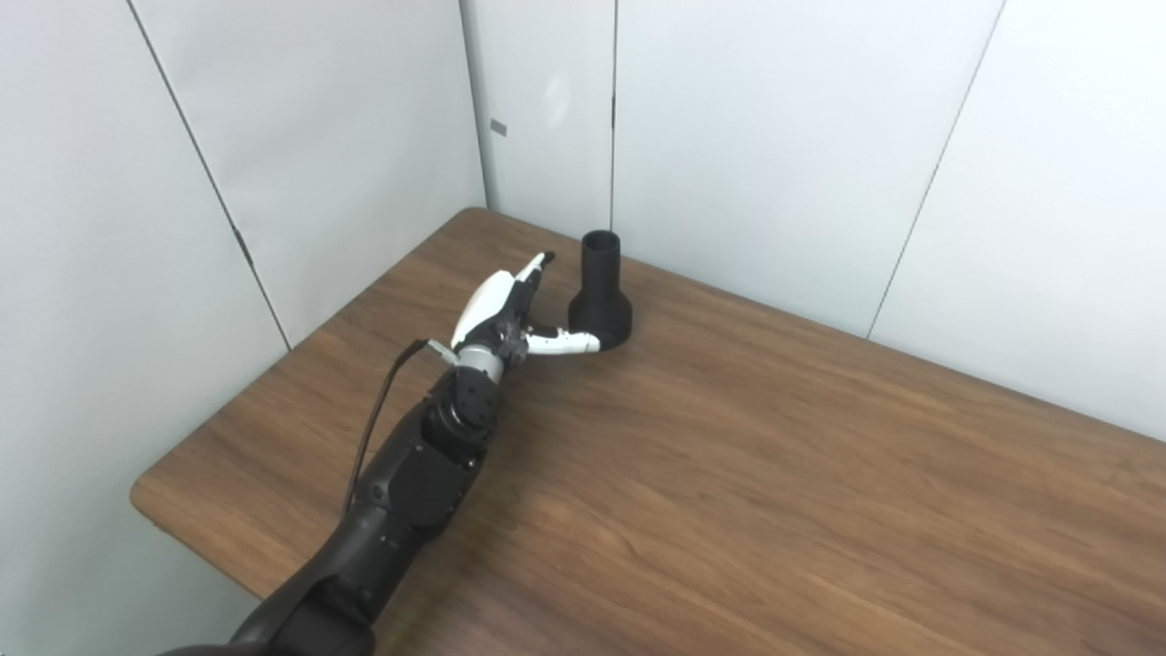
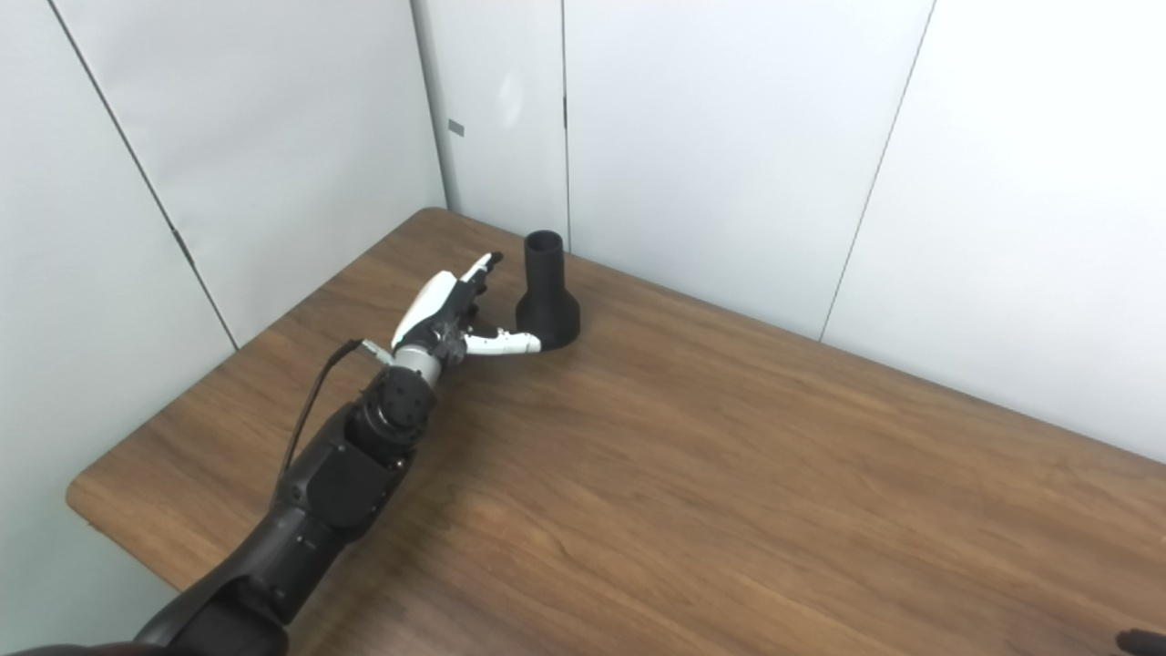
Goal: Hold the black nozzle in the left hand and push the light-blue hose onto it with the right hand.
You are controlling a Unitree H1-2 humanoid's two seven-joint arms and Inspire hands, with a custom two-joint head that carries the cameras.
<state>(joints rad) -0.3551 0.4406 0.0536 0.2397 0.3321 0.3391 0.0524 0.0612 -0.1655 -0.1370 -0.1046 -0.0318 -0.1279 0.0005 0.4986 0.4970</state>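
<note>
Left eye view and right eye view, 2 cameras side by side, show 1 scene. Biggest are the pale walls (image 1: 774,137), flat panels with thin dark seams, closing in the far side and the left side. Below them lies the table (image 1: 729,510), a brown wood-grain top with rounded corners that fills the lower part of both pictures; its far corner sits where the walls meet.

Next in size is the left arm (image 1: 410,483), dark and jointed, coming in from the bottom left and reaching up across the table toward the far corner. A thin black cable (image 1: 378,410) loops along its left side up to the wrist.

The nozzle (image 1: 601,292) stands upright on the table near the far corner, close to the wall. It is black, with a wide round base below and a narrower open tube on top.

The left hand (image 1: 510,314) is white and black, just left of the nozzle. Its fingers (image 1: 533,269) are apart and stretched toward the tube without reaching it, and they hold nothing. The thumb (image 1: 569,343) points right, its tip at the nozzle's base; whether it touches cannot be told.

A small dark shape (image 2: 1143,641) shows at the bottom right corner of the right eye view, too little to identify.
</note>
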